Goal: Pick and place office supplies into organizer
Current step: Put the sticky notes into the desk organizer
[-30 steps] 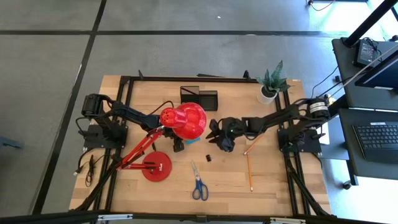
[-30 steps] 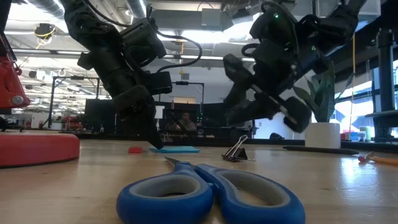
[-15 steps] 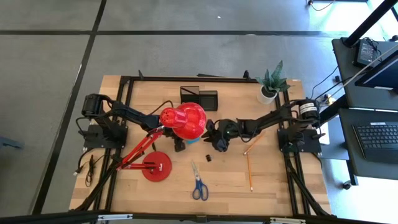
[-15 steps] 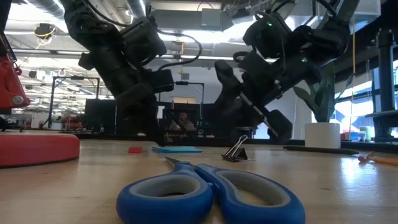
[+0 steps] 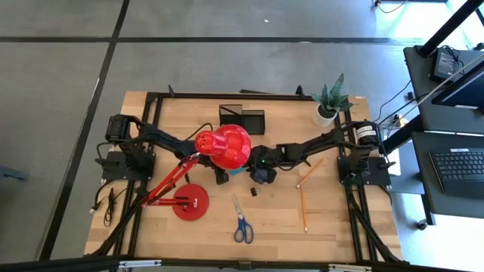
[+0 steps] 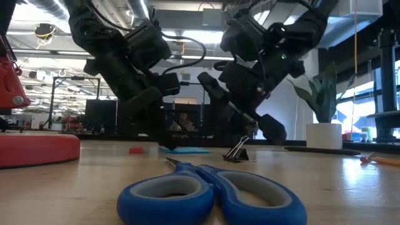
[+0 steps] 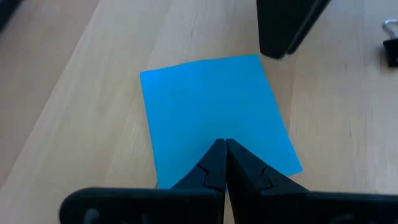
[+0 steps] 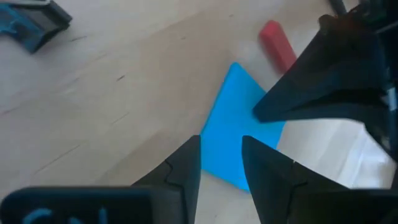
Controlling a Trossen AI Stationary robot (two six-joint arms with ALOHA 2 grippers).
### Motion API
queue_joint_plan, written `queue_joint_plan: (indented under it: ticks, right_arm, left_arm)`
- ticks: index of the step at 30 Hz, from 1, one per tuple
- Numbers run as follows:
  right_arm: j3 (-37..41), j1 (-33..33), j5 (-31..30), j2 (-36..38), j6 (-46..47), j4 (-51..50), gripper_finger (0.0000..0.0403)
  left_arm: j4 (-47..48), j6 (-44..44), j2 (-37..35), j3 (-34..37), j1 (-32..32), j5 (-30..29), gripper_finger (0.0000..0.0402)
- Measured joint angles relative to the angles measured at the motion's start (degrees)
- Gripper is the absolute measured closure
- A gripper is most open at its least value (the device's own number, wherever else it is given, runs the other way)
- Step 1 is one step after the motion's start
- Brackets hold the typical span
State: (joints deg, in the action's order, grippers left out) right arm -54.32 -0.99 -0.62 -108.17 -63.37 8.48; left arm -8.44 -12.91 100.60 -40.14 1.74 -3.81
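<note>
Both grippers are working one item near the middle of the table [image 5: 287, 219]: a flat blue pad [image 7: 214, 115] lying on the wood just beside the red lamp's head [image 5: 225, 146].

The left gripper [image 7: 225, 163] has its fingers pressed together with nothing between them, the tips resting on the pad's near edge — apparently pinning it down. The right gripper [image 8: 221, 163] comes in from the opposite side with its fingers partly parted, straddling a corner of the pad; the pad lies flat and is not yet gripped. A small red piece [image 8: 277, 42] sits just past the pad in the right wrist view.

The step in hand looks like the pick of the blue pad — the left arm steadying while the right lines up. The next move probably calls for the right fingers to get under or around the thin edge, which is awkward for something so flat, and then a lift clear of the lamp head before carrying it to the organizer [image 5: 242, 119] near the table's far edge.

The scissors [image 5: 241, 221] near the front edge, the binder clip [image 6: 237, 152] and the pencils [image 5: 304, 208] toward the right side lie outside the organizer.
</note>
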Motion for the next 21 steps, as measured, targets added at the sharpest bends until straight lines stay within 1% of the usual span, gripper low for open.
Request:
queue_joint_plan:
  ticks: [4, 6, 11, 21]
  right_arm:
    - [-1.8, 0.0, 0.0, 0.0, -0.5, -3.6, 0.0283]
    - [-2.0, 0.0, -0.1, 0.1, -2.3, -5.5, 0.0283]
    - [-2.0, -0.3, -2.8, 0.1, -3.3, -10.4, 0.0283]
    - [-2.0, -1.5, -3.2, 0.1, -2.9, -10.8, 0.0283]
  left_arm:
    - [-3.4, 0.0, 2.0, 0.0, 0.0, 1.2, 0.0399]
    - [-4.5, 0.0, 2.4, 0.0, 0.0, 1.5, 0.0399]
    - [-4.7, 0.1, 2.5, 0.1, 0.0, 1.7, 0.0399]
    - [-5.3, 0.1, 2.6, 0.2, 0.0, 1.8, 0.0399]
